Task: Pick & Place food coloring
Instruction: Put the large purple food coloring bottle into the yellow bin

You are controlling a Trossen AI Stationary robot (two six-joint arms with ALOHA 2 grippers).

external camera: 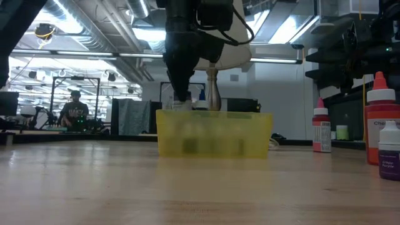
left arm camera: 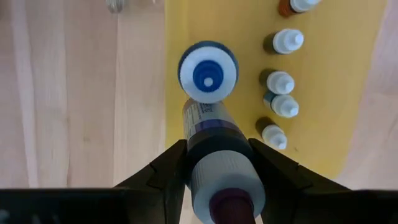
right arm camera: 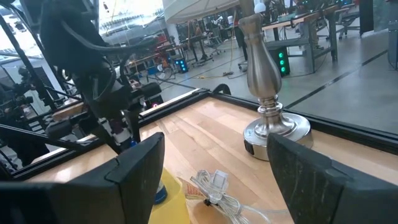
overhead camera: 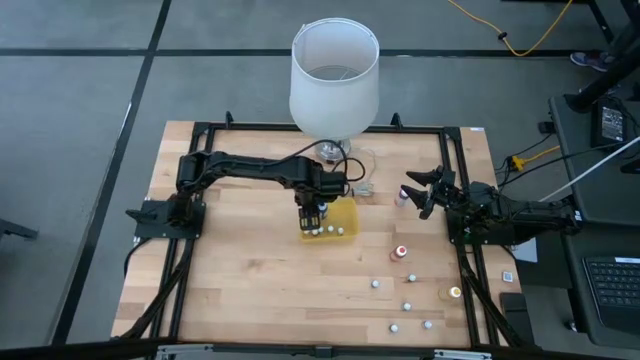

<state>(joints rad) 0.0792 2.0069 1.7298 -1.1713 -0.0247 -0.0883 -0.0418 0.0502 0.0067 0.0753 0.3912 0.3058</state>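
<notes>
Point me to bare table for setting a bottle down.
Free: the wide wood left of the yellow tray, beneath the left arm, and the near-left corner. Crowded: loose bottles on the near-right side, and the lamp with its cord behind the tray.

Pale wooden table (overhead camera: 250,290) framed by black rails. Big white lampshade (overhead camera: 334,78) at the far edge, on a silver lamp base (right arm camera: 268,93) with a round foot. Bundled white cable (right arm camera: 214,190) lying just beside that foot. Flat yellow tray (overhead camera: 345,212) near the table's middle. Person seated (external camera: 75,111) far off in the room behind, left in the low view.
</notes>
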